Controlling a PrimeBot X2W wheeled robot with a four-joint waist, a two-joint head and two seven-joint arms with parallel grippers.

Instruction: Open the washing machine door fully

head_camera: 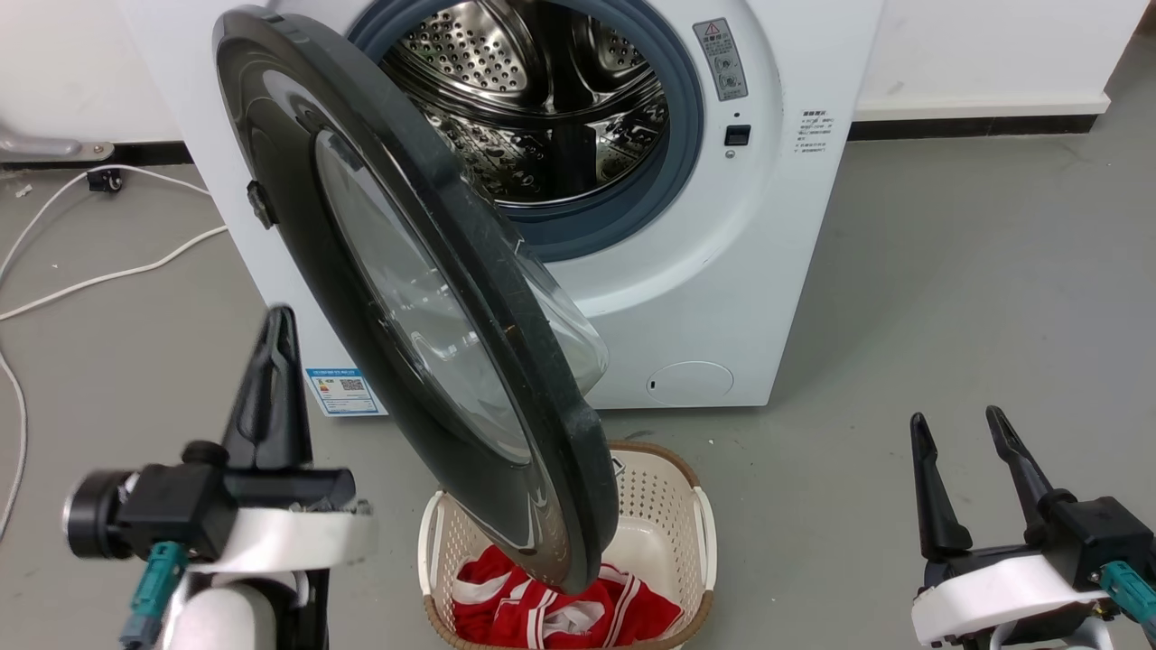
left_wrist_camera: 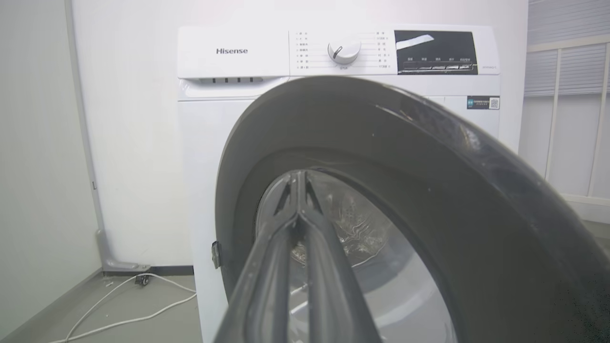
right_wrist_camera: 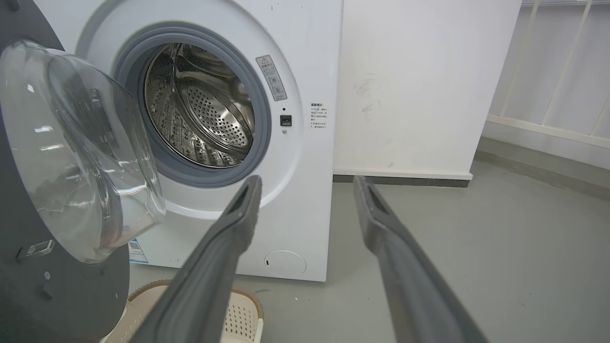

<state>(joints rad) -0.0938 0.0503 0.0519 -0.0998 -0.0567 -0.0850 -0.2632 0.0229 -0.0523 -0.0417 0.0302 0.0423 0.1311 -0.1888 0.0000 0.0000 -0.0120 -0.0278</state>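
At the centre left of the head view, the washing machine door (head_camera: 406, 289) stands swung out from the white machine (head_camera: 741, 298), about half open. Its hinge side is at the upper left of the frame and its free edge reaches down to the lower centre. Its clear glass bowl bulges toward the machine. Behind it, at the top of the frame, the steel drum (head_camera: 542, 99) and the blue-grey rubber ring (head_camera: 673, 181) are uncovered.

At the lower left, the left gripper (head_camera: 275, 325) has its two fingers pressed together with nothing between them. They point up just beside the outer black face of the door; I cannot tell whether they touch it. At the lower right, the right gripper (head_camera: 955, 417) has its fingers spread and empty, well apart from the door.

At the bottom centre, under the low edge of the door, stands a cream basket (head_camera: 700, 506) with a red and white cloth (head_camera: 506, 605) in it.
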